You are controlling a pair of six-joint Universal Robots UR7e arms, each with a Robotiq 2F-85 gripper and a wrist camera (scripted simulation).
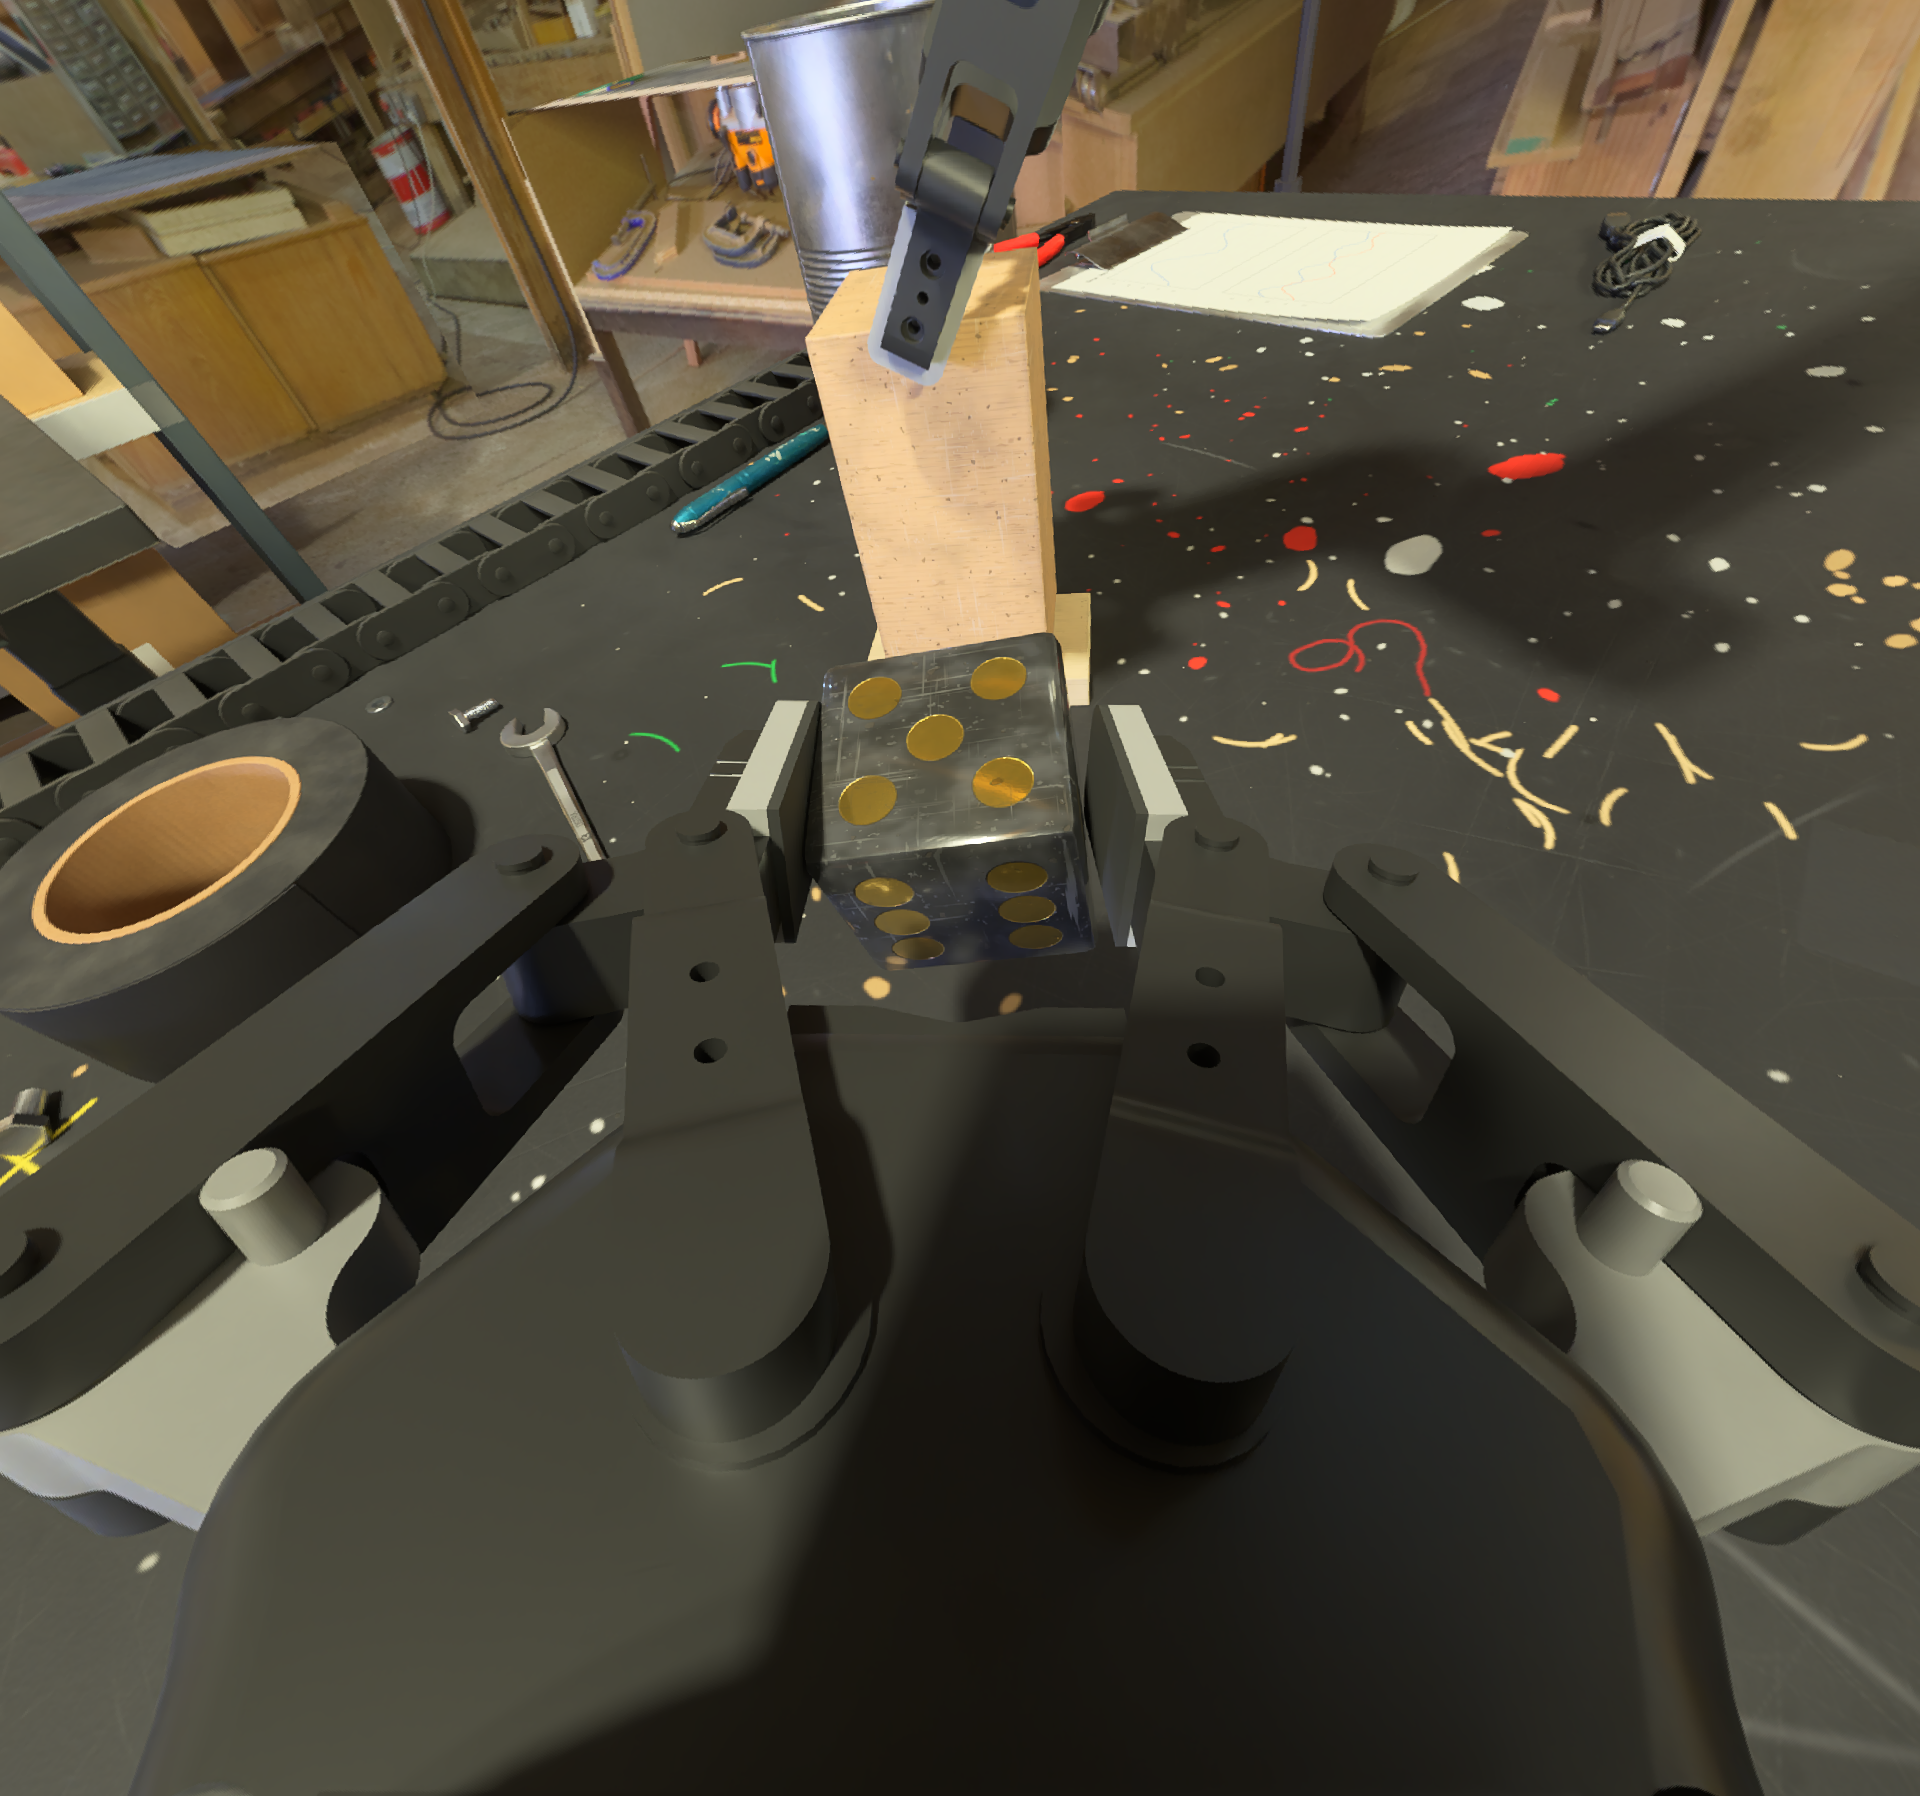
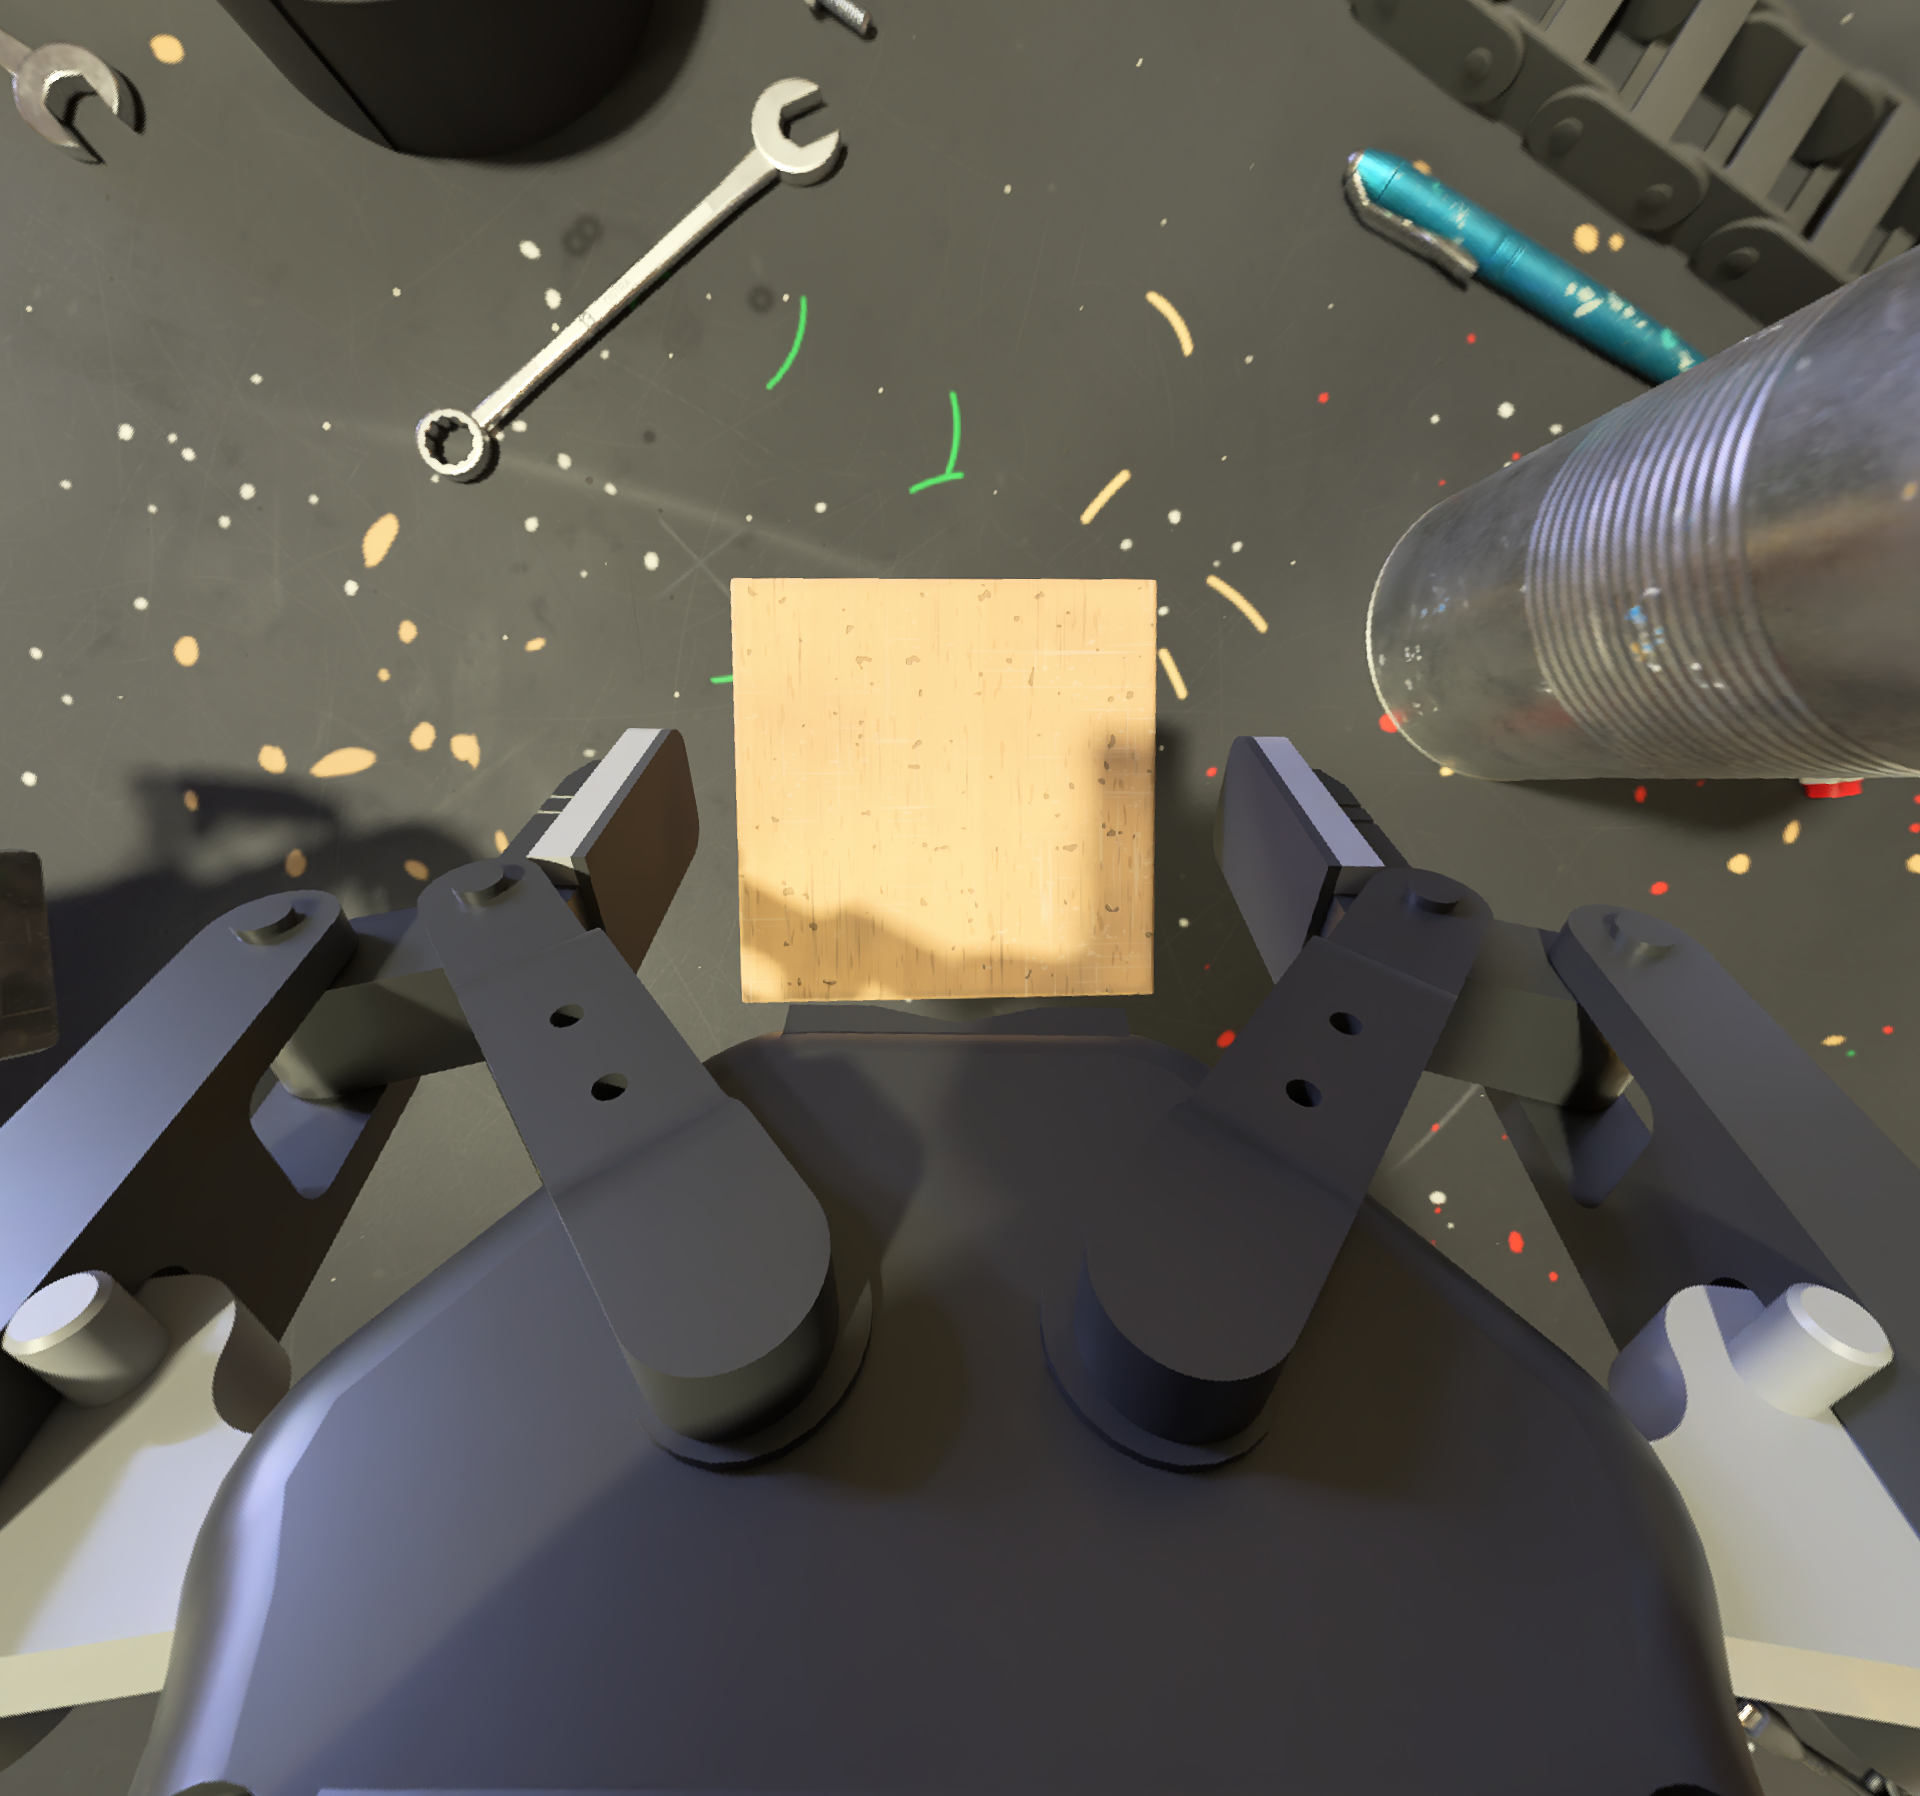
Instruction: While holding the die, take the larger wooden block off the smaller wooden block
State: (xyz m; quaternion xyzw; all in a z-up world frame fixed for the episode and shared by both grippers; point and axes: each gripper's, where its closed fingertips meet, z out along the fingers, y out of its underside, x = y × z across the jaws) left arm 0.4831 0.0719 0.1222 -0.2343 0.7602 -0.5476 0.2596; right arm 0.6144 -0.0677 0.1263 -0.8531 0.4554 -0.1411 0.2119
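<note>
My left gripper is shut on a black die with gold pips and holds it just in front of the blocks. The larger wooden block stands upright on the smaller wooden block, of which only a sliver shows behind the die. My right gripper comes down from above, open, with its pads either side of the larger block's square top and small gaps to it. In the left wrist view one of its fingers lies along the block's upper left face; the other is hidden.
A black tape roll sits left of the die. A wrench, a bolt and a teal pen lie nearby. A metal cup stands close beside the blocks. A clipboard and a cable chain lie farther off.
</note>
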